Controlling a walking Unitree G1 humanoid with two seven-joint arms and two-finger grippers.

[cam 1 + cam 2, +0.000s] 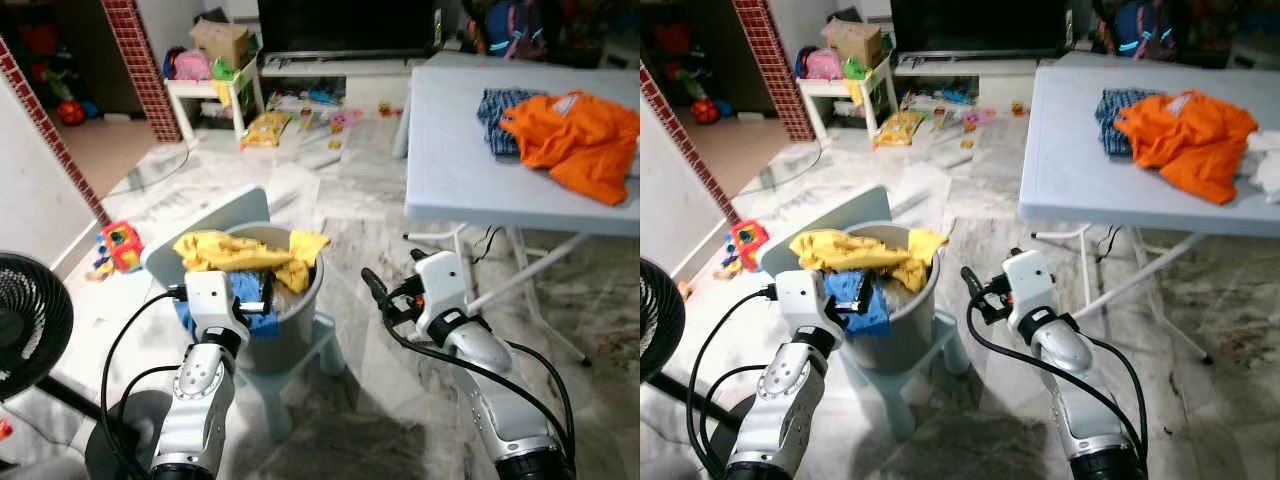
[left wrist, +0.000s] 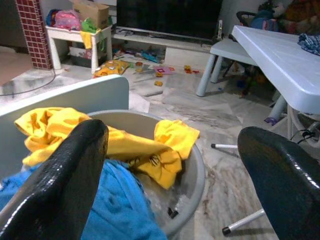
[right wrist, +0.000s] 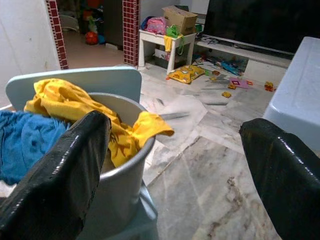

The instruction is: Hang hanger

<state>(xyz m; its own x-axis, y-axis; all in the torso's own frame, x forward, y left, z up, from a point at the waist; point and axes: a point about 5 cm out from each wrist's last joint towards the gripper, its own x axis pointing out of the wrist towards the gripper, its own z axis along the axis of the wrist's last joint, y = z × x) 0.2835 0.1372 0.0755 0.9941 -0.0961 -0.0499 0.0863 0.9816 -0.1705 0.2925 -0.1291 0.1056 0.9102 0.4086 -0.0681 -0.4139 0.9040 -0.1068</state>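
While both arms reach forward low in the frame, the left hand (image 1: 260, 303) sits at the near rim of a grey bucket (image 1: 300, 320) at lower centre-left. Its two black fingers (image 2: 65, 180) are spread wide, released, gripping nothing. Just past them lies a blue cloth (image 2: 115, 205) inside the bucket, with a yellow garment (image 1: 235, 252) draped across the top and over the far rim. The bucket stands on a pale blue child's chair (image 1: 210, 222), backrest toward the upper left.

The right hand (image 1: 385, 295) is at lower centre, just right of the bucket, over the marble floor (image 1: 360, 200), apart from the bucket wall. Its fingers (image 3: 60, 170) are also spread wide and empty.

I cannot tell where the hanger is; neither hand has it.

A white folding surface (image 1: 460, 170) fills the upper right. An orange garment (image 1: 575, 140) is bunched on it, touching a blue checked cloth (image 1: 497, 112) on its left. Both are well apart from either hand.

A black fan (image 1: 25, 325) is at the left edge and a red toy (image 1: 120, 245) on the floor at centre-left. A dark TV (image 1: 345, 25) sits top centre, with scattered toys below it.
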